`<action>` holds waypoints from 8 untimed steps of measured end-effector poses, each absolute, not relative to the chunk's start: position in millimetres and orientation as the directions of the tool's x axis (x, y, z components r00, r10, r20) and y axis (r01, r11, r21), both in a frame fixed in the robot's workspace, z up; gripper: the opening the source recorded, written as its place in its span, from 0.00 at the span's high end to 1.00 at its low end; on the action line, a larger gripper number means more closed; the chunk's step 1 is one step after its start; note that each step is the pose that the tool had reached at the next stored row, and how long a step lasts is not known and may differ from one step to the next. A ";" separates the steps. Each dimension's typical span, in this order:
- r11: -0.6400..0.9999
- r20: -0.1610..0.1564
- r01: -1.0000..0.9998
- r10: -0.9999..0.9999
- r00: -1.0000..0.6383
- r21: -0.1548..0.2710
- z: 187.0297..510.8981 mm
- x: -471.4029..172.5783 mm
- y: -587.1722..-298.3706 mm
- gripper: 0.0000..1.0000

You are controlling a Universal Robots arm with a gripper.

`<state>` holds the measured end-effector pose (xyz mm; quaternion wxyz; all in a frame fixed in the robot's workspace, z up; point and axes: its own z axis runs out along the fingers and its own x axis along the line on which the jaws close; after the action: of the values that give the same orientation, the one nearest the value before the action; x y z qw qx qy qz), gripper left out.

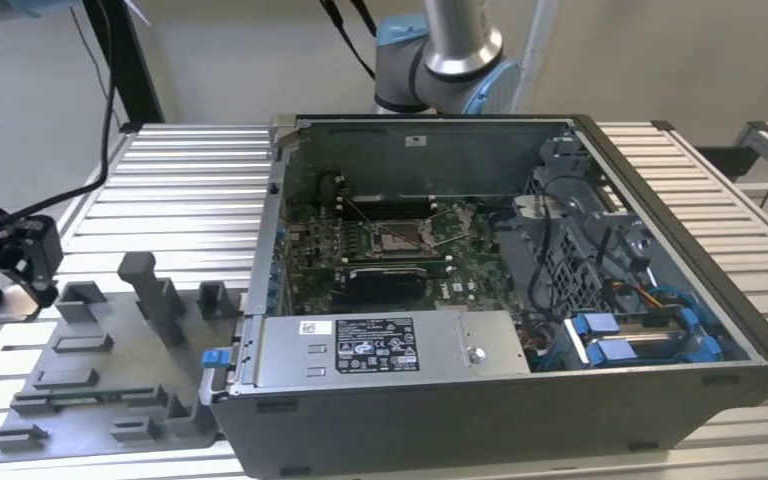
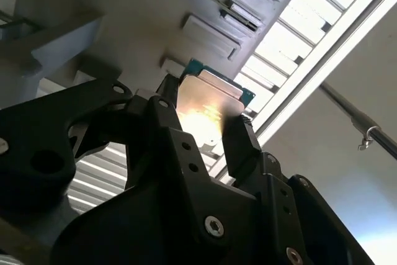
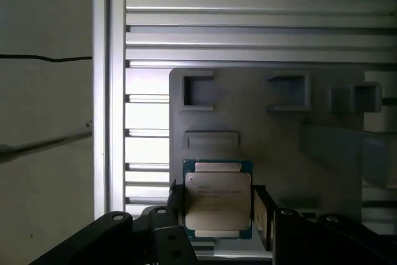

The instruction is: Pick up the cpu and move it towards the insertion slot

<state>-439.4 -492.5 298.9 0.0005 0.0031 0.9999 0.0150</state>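
holding | gripper (image 1: 17,262) clenched on the cpu (image 3: 217,198) over the edge of the grey tray (image 1: 117,385) | insertion slot (image 1: 399,237) well apart toward the exterior view's right, inside the open case (image 1: 491,415)

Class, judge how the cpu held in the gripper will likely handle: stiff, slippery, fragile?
Probably stiff: the cpu looks a flat, metal-topped plate. Likely slippery: the gripper pinches only its thin edges, and its top shines smooth.

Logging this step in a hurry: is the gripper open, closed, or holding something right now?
Gripper: closed, holding the cpu by two opposite edges.
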 end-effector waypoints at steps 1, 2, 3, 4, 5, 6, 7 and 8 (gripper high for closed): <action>1.000 -0.001 0.006 0.006 -1.000 0.030 302.5 -439.4 -492.4 1.00; 1.000 -0.001 0.006 0.006 -1.000 0.030 305.8 -439.3 -492.4 1.00; 1.000 -0.001 0.006 0.006 -1.000 0.030 309.5 -439.4 -492.5 1.00; 1.000 -0.001 0.006 0.006 -1.000 0.030 312.9 -439.4 -492.5 1.00; 1.000 -0.001 0.006 0.006 -1.000 0.030 316.6 -439.4 -492.5 1.00; 1.000 -0.001 0.006 0.006 -1.000 0.030 320.0 -439.4 -492.4 1.00; 1.000 -0.001 0.006 0.006 -1.000 0.030 323.0 -439.4 -492.5 1.00; 1.000 -0.001 0.006 0.006 -1.000 0.030 325.8 -439.4 -492.5 1.00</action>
<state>-439.4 -492.5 325.8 0.0006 0.0031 0.9999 0.0150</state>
